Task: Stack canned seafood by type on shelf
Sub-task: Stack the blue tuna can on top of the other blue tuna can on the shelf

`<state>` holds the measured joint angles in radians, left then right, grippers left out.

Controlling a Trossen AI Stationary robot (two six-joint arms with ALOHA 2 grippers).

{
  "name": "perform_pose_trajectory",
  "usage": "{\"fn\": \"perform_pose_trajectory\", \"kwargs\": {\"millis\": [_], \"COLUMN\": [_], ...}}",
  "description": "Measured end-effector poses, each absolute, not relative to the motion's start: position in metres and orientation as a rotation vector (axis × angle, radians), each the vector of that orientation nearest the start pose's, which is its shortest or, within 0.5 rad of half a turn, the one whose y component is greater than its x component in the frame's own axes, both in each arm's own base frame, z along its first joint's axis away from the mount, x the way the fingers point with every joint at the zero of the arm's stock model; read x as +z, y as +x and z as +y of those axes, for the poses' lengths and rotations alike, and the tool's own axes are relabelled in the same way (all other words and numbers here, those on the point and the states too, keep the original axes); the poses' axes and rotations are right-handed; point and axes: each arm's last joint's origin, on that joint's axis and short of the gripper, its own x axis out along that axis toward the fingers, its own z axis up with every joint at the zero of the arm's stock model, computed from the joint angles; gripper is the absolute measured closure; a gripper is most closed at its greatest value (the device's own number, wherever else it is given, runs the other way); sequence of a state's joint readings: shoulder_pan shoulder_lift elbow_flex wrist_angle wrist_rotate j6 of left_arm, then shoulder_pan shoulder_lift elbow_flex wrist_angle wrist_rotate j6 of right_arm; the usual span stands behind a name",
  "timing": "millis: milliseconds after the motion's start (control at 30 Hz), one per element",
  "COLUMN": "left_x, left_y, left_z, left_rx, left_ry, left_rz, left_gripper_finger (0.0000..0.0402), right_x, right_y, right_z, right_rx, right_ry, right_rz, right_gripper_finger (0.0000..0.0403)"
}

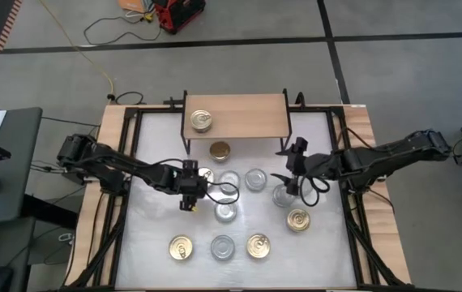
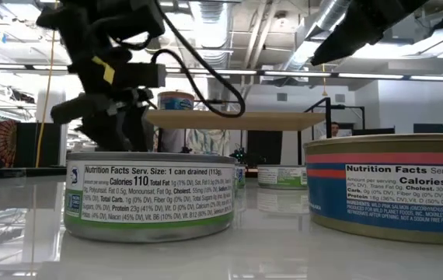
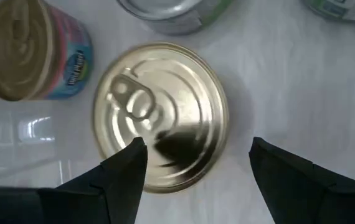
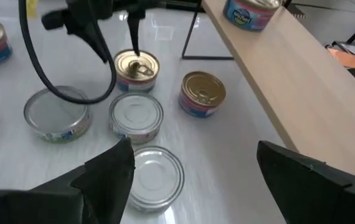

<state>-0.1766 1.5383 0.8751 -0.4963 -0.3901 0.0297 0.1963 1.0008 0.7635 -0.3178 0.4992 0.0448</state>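
Six gold-topped cans (image 1: pixel 203 121), five silver-topped cans (image 1: pixel 255 179), one shelf (image 1: pixel 247 113).

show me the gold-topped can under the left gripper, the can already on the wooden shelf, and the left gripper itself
Gold-topped round tin (image 3: pixel 160 115), left wrist view, centre of its lid.
Gold-topped tin on the light-wood shelf (image 1: pixel 202 121), high view, its lid.
Left gripper (image 3: pixel 196 165), left wrist view, midway between its open fingertips.

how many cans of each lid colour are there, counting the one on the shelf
gold-topped cans: 6
silver-topped cans: 5
total: 11
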Motion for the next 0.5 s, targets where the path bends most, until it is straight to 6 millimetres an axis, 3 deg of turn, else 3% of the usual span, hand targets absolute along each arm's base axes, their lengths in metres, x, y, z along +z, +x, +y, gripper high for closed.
{"fn": "perform_pose_trajectory", "kwargs": {"millis": [233,500], "left_x": [0.166,0.164], "left_y": [0.27,0.264], "left_z": [-0.044,-0.056], "left_rx": [0.166,0.102], "left_ry": [0.422,0.622], "left_rz": [1.122,1.13], "left_gripper_finger": [0.0206,0.0379], "right_x": [0.279,0.281], "right_y": [0.209,0.21], "right_z": [0.027,0.028], "right_rx": [-0.304,-0.303], "right_ry": [-0.153,-0.147], "right_rz": [0.494,0.472], "right_gripper_finger": [0.0042,0.0042]}}
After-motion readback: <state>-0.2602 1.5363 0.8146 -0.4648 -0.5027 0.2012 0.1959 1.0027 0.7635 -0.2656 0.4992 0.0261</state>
